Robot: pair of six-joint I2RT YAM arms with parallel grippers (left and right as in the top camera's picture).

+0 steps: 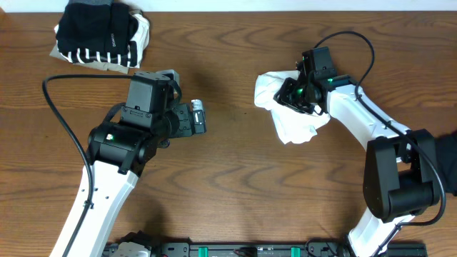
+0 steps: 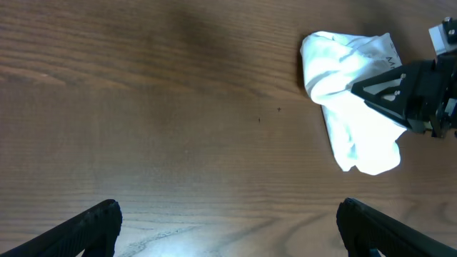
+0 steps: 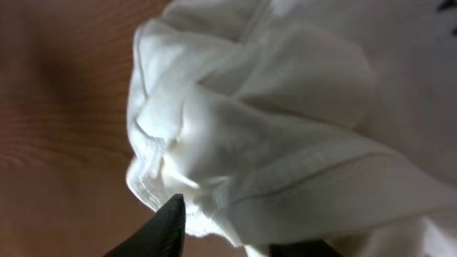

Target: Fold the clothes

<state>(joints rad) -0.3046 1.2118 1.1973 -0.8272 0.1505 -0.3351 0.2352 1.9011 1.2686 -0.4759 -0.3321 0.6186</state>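
Observation:
The white T-shirt [image 1: 293, 125] lies crumpled on the wooden table at right centre, and the left wrist view shows the T-shirt [image 2: 350, 135] at its upper right. My right gripper [image 1: 303, 93] is down on the shirt's upper part. In the right wrist view the T-shirt [image 3: 285, 107] fills the frame, and the right gripper [image 3: 232, 225] has its jaws partly closed around a bunched hem, with a gap still showing between them. One fingertip [image 3: 175, 214] touches the hem. My left gripper [image 1: 198, 116] hovers left of the shirt, and the left gripper [image 2: 228, 214] stands wide open over bare wood.
A pile of folded clothes [image 1: 100, 32], black, black-and-white striped and beige, sits at the table's back left corner. The right arm's black cable [image 1: 350, 39] loops above the shirt. A dark rail [image 1: 235, 250] runs along the front edge.

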